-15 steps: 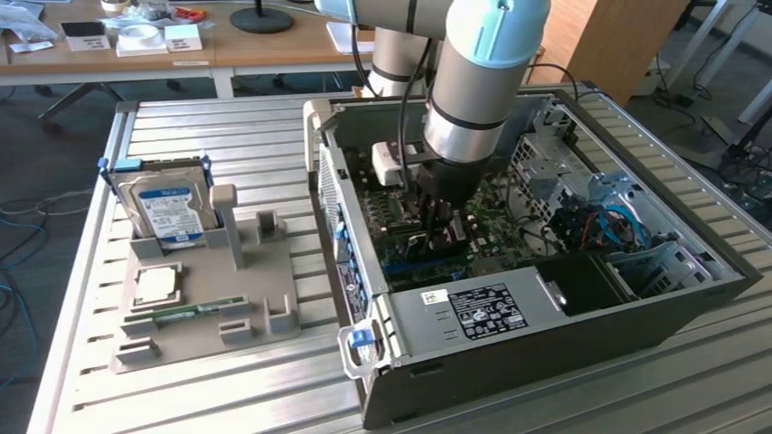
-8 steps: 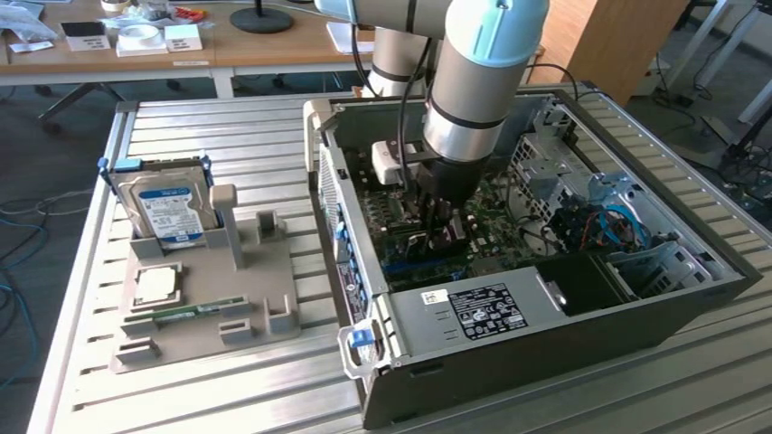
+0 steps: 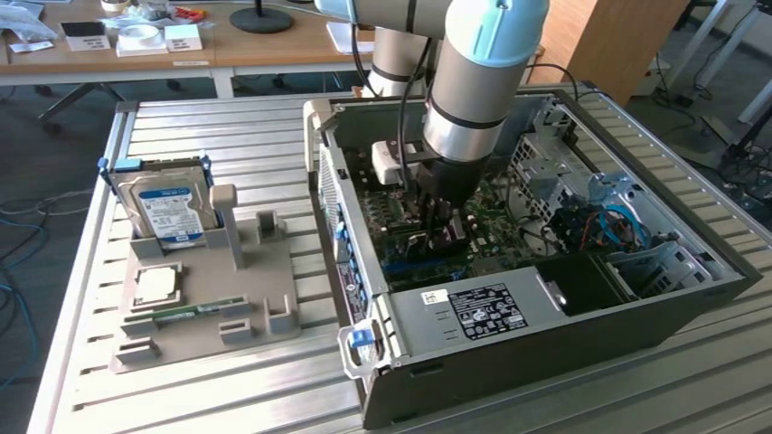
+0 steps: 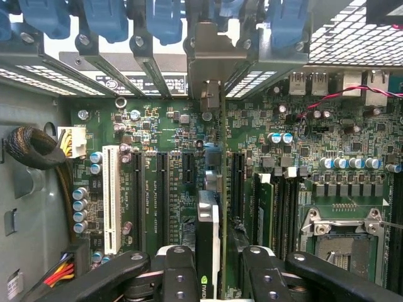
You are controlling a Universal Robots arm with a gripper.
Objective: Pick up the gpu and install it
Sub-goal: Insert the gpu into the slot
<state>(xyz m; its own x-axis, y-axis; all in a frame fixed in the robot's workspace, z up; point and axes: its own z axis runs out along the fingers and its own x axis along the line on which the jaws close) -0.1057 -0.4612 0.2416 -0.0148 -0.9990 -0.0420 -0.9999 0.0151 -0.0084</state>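
Now, arm: reaching down into the open computer case [image 3: 531, 316] on the slatted surface [image 3: 181, 398].
Tool [image 4: 208, 267]: closed on the gpu [image 4: 208, 239], gripping it edge-on.
Gpu: held upright just above the motherboard [image 4: 164, 163], over an expansion slot.
Holder tray [image 3: 205, 298]: at the exterior view's left, carrying a hard drive [image 3: 165, 212] and a RAM stick [image 3: 187, 312].

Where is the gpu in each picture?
Exterior view: the gpu is inside the open computer case, held edge-on under the gripper, low over the motherboard.
Wrist view: the gpu stands edge-on between the fingers.
Shared landmark: the green motherboard.
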